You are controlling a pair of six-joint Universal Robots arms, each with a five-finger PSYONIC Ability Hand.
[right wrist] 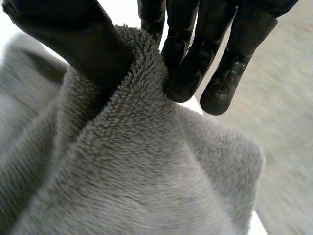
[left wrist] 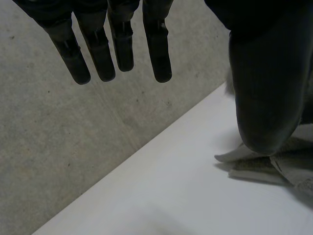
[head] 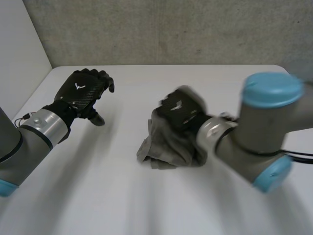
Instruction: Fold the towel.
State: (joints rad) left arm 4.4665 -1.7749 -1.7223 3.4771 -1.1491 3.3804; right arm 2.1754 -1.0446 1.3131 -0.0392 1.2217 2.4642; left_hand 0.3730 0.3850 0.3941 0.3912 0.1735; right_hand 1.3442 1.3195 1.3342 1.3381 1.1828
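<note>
My right hand [right wrist: 73, 39] pinched a raised ridge of the towel [head: 164, 147] between thumb and fingers [right wrist: 188, 73], with the thick pile bunched up in the pinch. The towel lay in a crumpled grey heap on the worktop [head: 98, 196], partly lifted under that hand. Its loose edges spilled out on the side of the heap toward my left hand [head: 80, 90]. The left hand hovered well apart from the towel, fingers spread and relaxed, holding nothing.

To do this step well, I judged that I needed a true corner or edge before any fold. What I held looked like a ridge from the middle of the cloth, though I could not tell for certain. The sound course seemed to be to lift only enough for the heap to fall open. Then I would bring my left hand across to the towel's loose edges and take a second hold there, so both hands could draw the cloth flat. The pinch had to be firm, since thick pile slips. The lift had to be slow, so the towel would not drag across the worktop.
</note>
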